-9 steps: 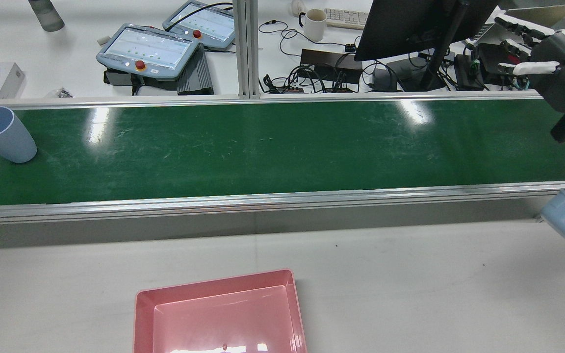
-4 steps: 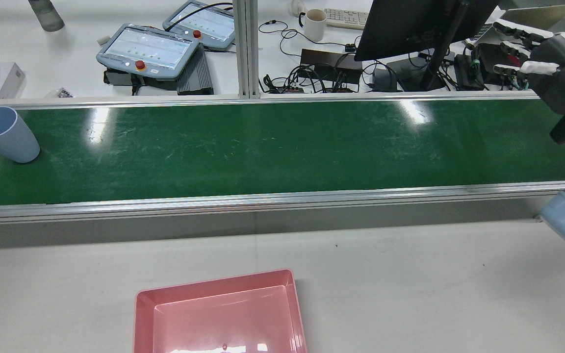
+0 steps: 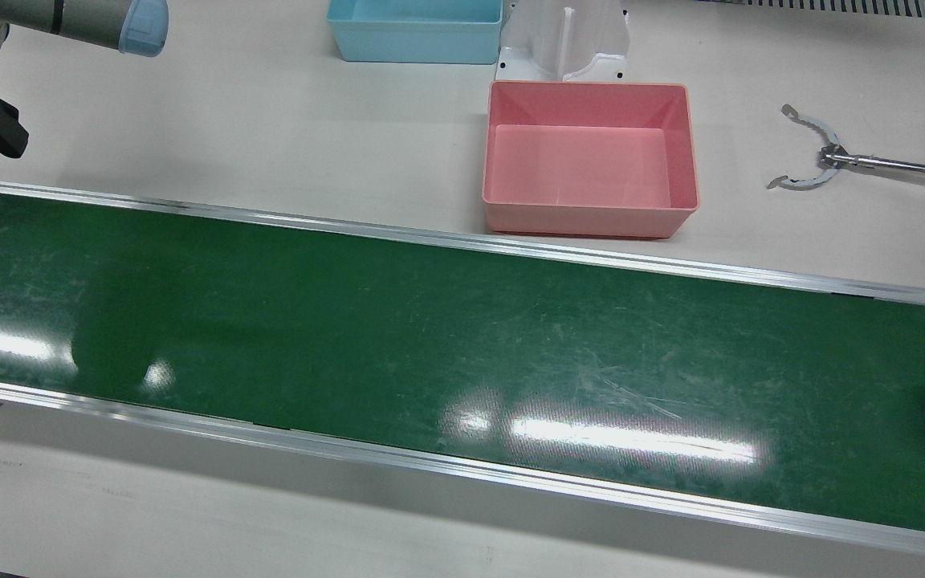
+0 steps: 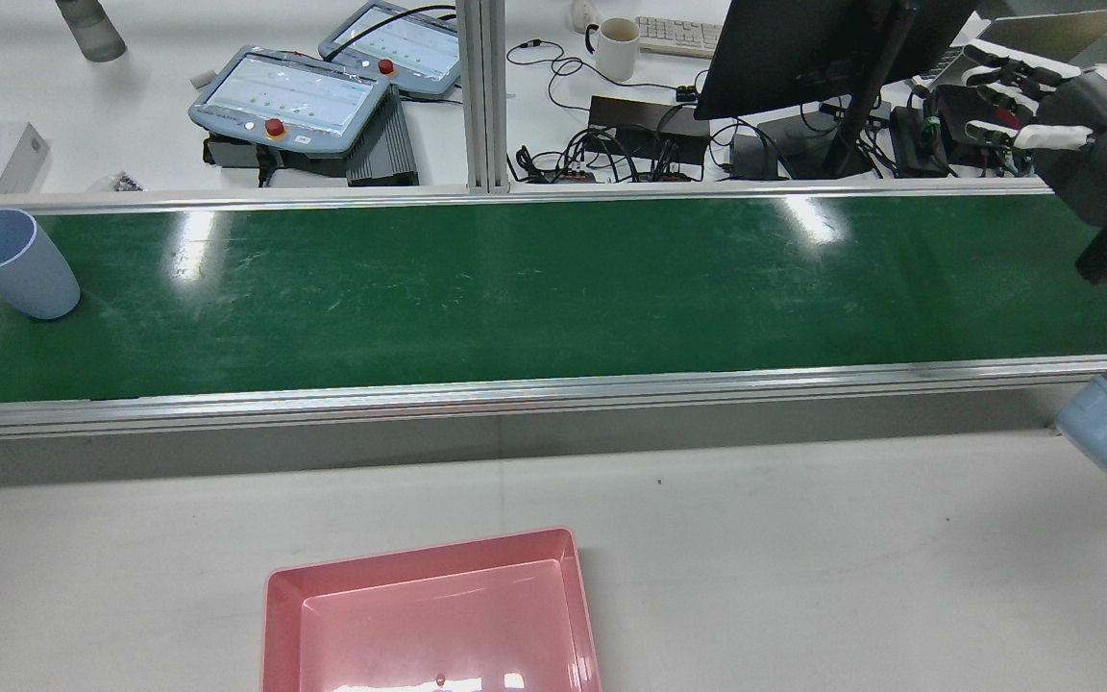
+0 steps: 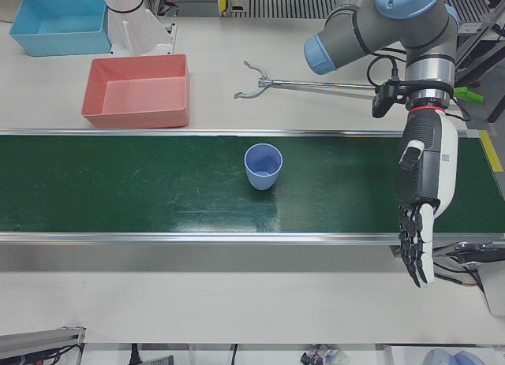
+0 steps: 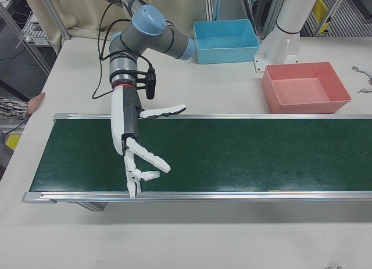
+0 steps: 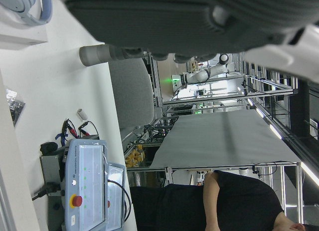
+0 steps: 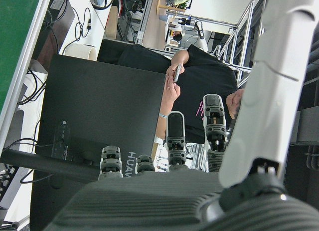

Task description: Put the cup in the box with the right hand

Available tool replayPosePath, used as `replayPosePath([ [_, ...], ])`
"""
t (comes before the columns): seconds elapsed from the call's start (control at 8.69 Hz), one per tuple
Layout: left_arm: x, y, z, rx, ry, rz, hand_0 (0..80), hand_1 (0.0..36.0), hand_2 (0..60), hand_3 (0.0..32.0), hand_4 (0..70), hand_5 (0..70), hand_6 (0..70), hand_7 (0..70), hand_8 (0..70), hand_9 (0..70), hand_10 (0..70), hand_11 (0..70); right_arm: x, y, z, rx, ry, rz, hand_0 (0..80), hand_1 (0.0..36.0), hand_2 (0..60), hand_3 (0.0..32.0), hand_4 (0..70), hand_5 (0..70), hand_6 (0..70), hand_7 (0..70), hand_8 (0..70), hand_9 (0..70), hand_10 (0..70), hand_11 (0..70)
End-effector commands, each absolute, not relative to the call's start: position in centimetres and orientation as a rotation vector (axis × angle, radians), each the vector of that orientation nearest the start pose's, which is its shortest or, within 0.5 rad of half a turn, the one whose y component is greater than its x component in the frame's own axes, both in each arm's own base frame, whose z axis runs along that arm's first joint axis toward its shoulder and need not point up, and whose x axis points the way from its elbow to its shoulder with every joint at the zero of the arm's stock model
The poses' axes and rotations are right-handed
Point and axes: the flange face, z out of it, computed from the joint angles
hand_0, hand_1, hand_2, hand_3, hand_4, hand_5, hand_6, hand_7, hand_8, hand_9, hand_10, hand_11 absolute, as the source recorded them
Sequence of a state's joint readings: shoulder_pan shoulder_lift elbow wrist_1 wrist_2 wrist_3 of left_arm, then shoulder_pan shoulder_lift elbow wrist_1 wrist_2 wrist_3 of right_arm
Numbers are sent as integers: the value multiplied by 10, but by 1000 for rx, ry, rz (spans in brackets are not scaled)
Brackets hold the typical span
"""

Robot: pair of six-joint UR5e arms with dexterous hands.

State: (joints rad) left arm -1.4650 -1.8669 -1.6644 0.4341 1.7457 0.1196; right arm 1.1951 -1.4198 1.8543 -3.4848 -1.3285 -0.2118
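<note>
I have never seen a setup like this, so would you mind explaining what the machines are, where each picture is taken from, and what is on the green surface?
These are two robot arms, each ending in a many-fingered hand. The right hand and the left hand both hang open over a green conveyor belt and hold nothing. One camera looks from behind the arms, three face them from the operators' side, and one sits on each hand; those two mostly show the room beyond, including monitors and people. A light blue cup stands upright on the belt, nearer the left arm. On the white table beside the belt sit an empty pink box, a blue box and a metal grabber tool.
</note>
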Motion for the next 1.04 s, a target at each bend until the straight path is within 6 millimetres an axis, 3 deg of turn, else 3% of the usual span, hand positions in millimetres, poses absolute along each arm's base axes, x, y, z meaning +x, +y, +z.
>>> replayPosePath([
  [0.0, -54, -589, 524, -170, 1990, -2047, 0, 0, 0, 0, 0, 0, 0, 0, 0, 0, 0, 0, -51, -546, 509, -64, 2496, -2255, 590, 99, 0, 96, 212, 55, 82, 456, 6, 83, 61, 106],
  [0.23, -54, -589, 524, -168, 1989, -2046, 0, 0, 0, 0, 0, 0, 0, 0, 0, 0, 0, 0, -53, -547, 508, -59, 2501, -2252, 586, 86, 0, 92, 231, 53, 84, 468, 9, 88, 59, 103],
  [0.46, -54, -589, 524, -168, 1989, -2046, 0, 0, 0, 0, 0, 0, 0, 0, 0, 0, 0, 0, -53, -547, 508, -62, 2500, -2255, 590, 79, 0, 68, 242, 53, 91, 493, 12, 96, 60, 104],
  [0.69, -54, -589, 524, -169, 1989, -2046, 0, 0, 0, 0, 0, 0, 0, 0, 0, 0, 0, 0, -54, -547, 508, -60, 2501, -2256, 575, 60, 0, 0, 320, 48, 106, 520, 25, 122, 70, 117],
  [0.92, -54, -589, 524, -168, 1989, -2046, 0, 0, 0, 0, 0, 0, 0, 0, 0, 0, 0, 0, -56, -547, 508, -56, 2507, -2259, 563, 58, 0, 0, 361, 47, 136, 621, 40, 160, 85, 137],
])
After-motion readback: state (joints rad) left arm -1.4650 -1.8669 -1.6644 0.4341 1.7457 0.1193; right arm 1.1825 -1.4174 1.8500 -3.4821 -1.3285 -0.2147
